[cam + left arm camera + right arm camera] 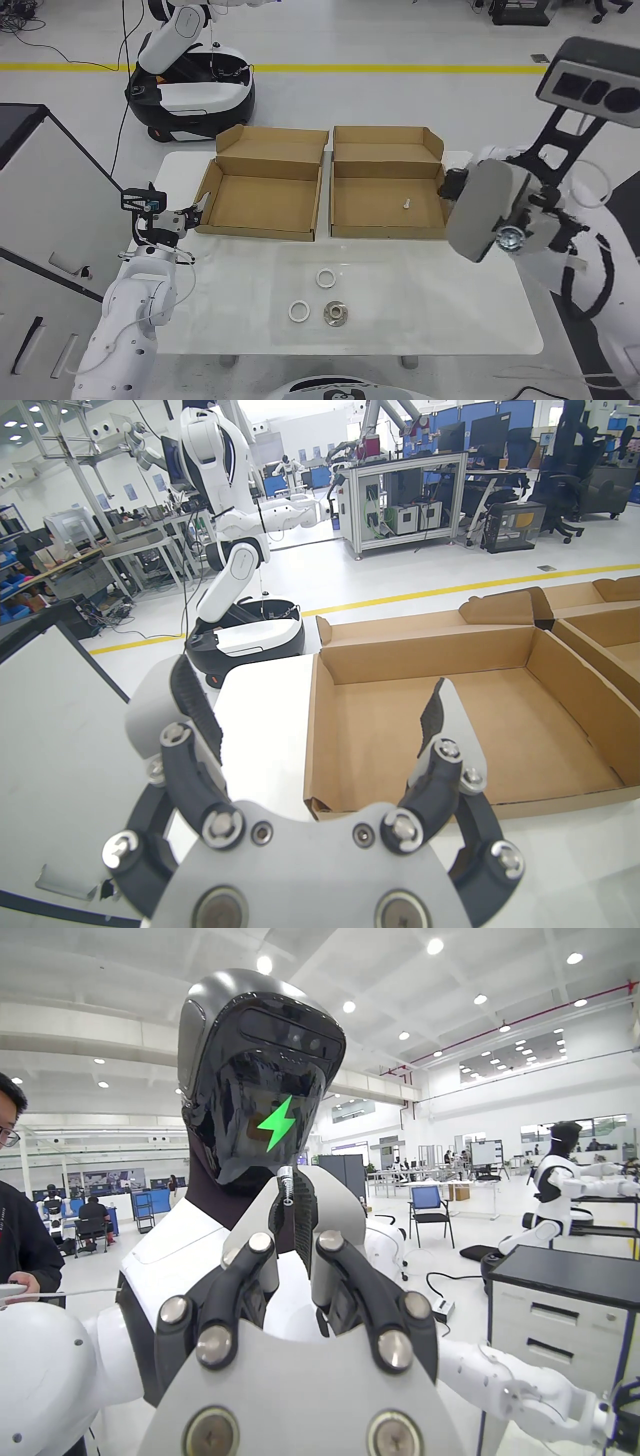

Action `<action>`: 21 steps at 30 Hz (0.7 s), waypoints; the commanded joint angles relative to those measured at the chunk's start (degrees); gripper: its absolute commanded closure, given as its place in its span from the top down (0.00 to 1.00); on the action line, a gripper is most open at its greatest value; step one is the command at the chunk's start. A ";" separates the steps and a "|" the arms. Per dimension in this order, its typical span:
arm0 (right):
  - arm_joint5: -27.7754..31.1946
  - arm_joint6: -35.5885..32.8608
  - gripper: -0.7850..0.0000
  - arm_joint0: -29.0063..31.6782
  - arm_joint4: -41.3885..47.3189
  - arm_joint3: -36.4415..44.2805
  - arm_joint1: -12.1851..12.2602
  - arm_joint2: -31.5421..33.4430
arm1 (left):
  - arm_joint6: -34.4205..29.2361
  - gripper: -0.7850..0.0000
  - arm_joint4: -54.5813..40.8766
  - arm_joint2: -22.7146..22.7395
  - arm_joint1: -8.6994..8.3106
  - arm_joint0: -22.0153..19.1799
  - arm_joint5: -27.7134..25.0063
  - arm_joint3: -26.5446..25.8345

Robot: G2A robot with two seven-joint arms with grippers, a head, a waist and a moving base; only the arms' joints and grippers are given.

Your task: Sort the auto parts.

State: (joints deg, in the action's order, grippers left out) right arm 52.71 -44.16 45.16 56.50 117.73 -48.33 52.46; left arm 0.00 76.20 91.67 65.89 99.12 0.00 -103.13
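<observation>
Lying in right box, small white part.

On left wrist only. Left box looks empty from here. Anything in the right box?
Observer: One small pale part on the right box floor.
Operator: What's on the table?
Observer: Two white rings and a round metal part, loose in front of the boxes.
Operator: Right gripper?
Observer: Shut on a small threaded part.
</observation>
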 commanded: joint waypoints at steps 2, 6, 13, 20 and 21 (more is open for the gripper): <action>-3.64 -1.34 0.00 -0.06 -3.48 0.28 -0.20 0.68 | 0.00 1.00 0.00 0.00 0.00 0.00 0.00 0.00; -6.66 -1.44 0.00 0.10 -5.95 1.01 -0.72 0.75 | 0.00 1.00 0.00 0.00 0.00 0.00 0.00 0.00; -9.23 -0.83 0.00 0.19 -7.88 1.86 -1.87 0.24 | 0.00 1.00 0.00 0.00 0.00 0.00 0.00 0.00; -8.99 1.29 0.00 1.45 -6.44 2.80 -3.13 0.27 | 0.00 1.00 0.00 0.00 0.00 0.00 0.00 0.00; -8.93 1.53 0.00 1.58 -6.26 2.91 -3.25 0.29 | 0.00 1.00 0.00 0.00 0.00 0.00 0.00 0.00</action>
State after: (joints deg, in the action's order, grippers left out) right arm 43.69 -42.90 46.60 50.04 120.53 -51.46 52.72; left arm 0.00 76.20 91.67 65.89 99.12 0.00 -103.13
